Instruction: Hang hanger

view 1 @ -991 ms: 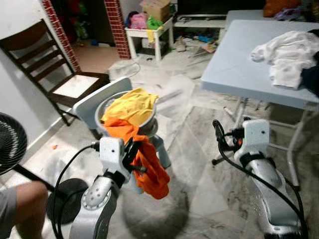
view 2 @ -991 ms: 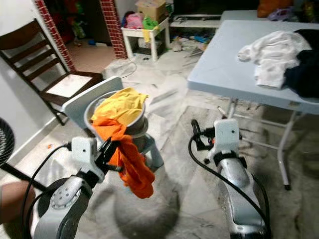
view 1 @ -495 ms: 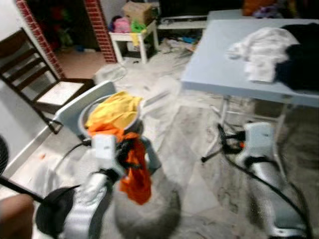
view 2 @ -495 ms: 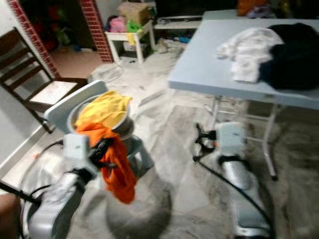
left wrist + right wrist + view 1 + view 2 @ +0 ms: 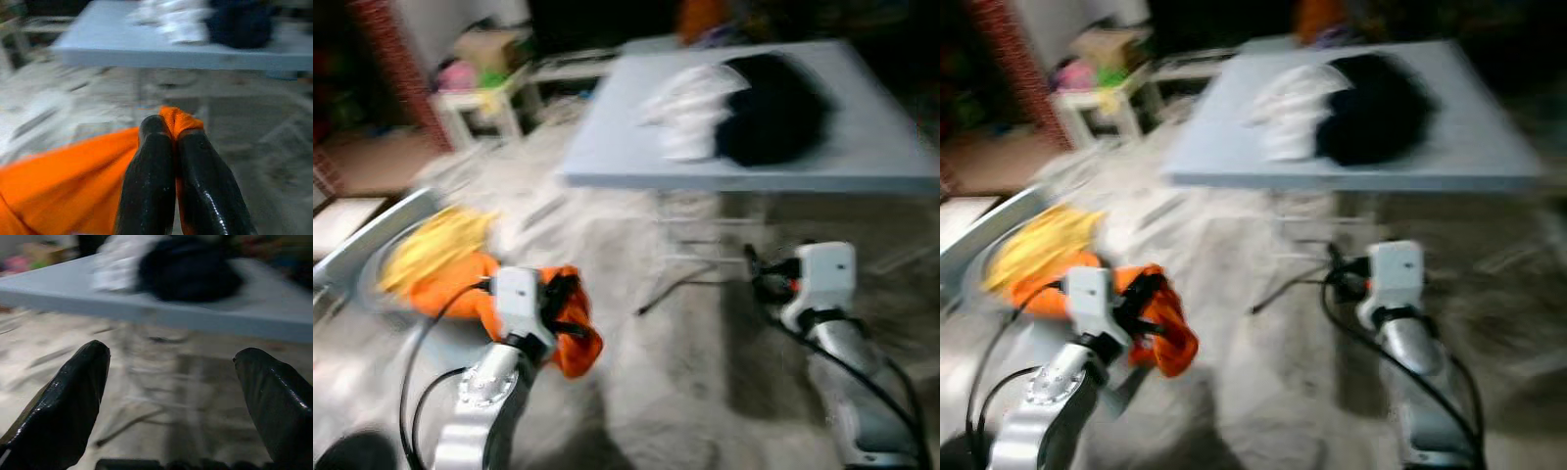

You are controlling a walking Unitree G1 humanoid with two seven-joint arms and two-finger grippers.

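Observation:
My left gripper (image 5: 171, 132) is shut on an orange garment (image 5: 570, 338), which trails from its fingers back toward the basket (image 5: 372, 294) at the left. In the left wrist view the orange cloth (image 5: 63, 191) is pinched between the two black fingers, a fold poking out at their tips. My right gripper (image 5: 171, 377) is open and holds nothing, raised over the floor in front of the table. The eye views are blurred.
A light blue folding table (image 5: 862, 147) stands ahead with a white garment (image 5: 690, 103) and a black garment (image 5: 771, 108) on it. Yellow cloth (image 5: 431, 250) lies in the basket. A small white side table (image 5: 484, 98) stands at the back left.
The camera has swung right, so the table now fills the middle and the chair is mostly gone from view. The orange garment is still in my left gripper and still trails over the basket.

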